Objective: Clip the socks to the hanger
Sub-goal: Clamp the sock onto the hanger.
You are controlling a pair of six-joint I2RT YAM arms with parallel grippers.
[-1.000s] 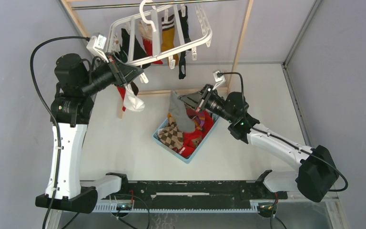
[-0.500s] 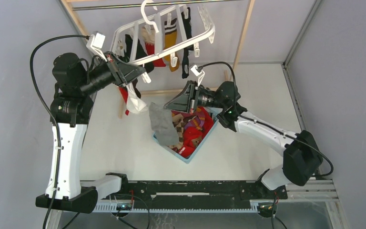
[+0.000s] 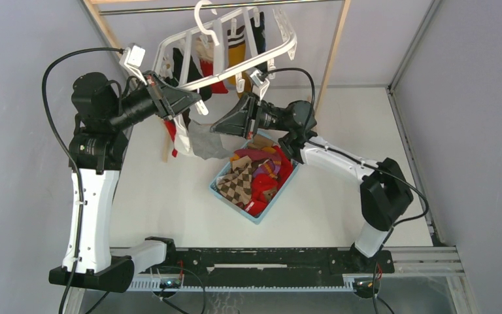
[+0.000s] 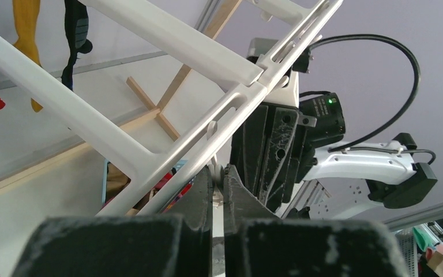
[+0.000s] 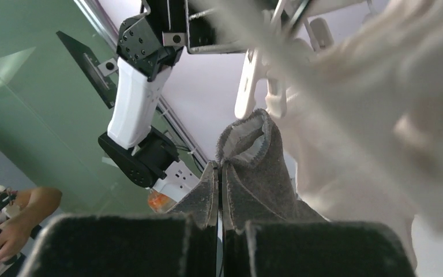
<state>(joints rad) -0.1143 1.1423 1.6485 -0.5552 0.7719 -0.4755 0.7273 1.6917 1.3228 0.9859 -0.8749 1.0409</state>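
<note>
Lilac-grey walls (image 3: 13, 39) close off a white table (image 3: 163, 196), and a wooden rack (image 3: 332, 46) with a metal rod (image 3: 235, 6) across its top stands at the far end. From that rod hangs the hanger (image 4: 173, 36), a white plastic frame with crossbars, tipped so its left end sits lower. Several socks are already clipped to it: a black one (image 3: 178, 62), a red one (image 3: 208, 69), a mustard one (image 3: 234, 55) with dark bands at its top, and another black one (image 3: 258, 29) farther right.

Near the middle of the table sits a light-blue basket (image 3: 233, 205), turned cornerwise. It holds a loose heap of socks. A brown argyle sock (image 3: 237, 186) lies on the near left side, red ones (image 3: 261, 191) fill the near right, and other mixed colours sit toward the far end, too jumbled for me to sort out.

The left gripper (image 4: 217, 172) is up at the hanger's low left edge, its fingers pressed together on a small white clip (image 4: 211, 151) that dangles from the frame's rail. A white sock (image 3: 182, 140) hangs just below that spot.

The right gripper (image 5: 220, 167) is raised above the basket's far left corner, close to the left one. Its fingers pinch the cuff end of a grey sock (image 5: 254, 173). The sock's open mouth points up toward the clips, and its body lies right against the white sock.
</note>
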